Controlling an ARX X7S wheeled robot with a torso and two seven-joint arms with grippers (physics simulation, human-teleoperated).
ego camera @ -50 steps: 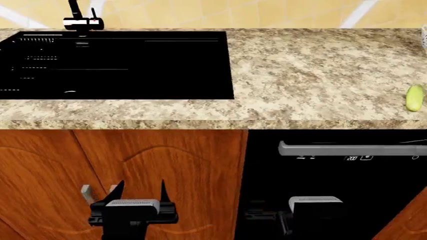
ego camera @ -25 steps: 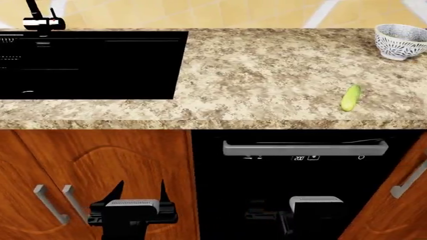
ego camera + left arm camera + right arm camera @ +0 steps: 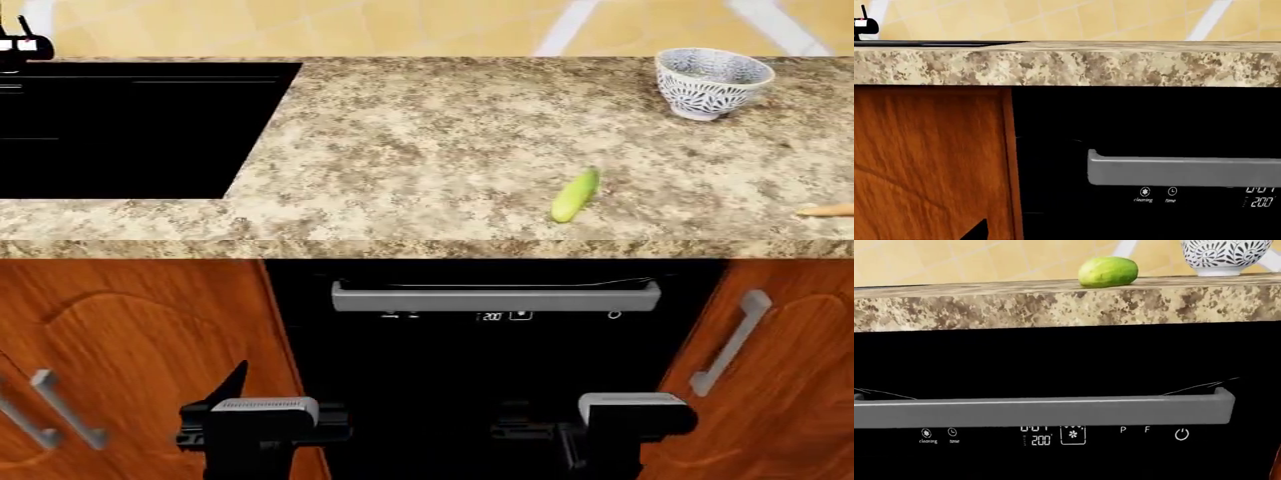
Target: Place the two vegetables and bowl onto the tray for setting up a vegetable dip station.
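The blue-patterned white ceramic bowl [image 3: 714,82] sat upright on the speckled stone tabletop [image 3: 427,140]; part of its inside could be seen. The smooth light-green cucumber [image 3: 575,194] lay diagonally, far end angled right. Neither end effector held anything.

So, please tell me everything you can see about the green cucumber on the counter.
The smooth light-green cucumber is short and rounded at both ends, with no visible stem. It lies flat and slanted on the speckled beige stone countertop, near its front edge, above the black oven. Nothing else touches it; the blue-patterned white bowl stands farther back.
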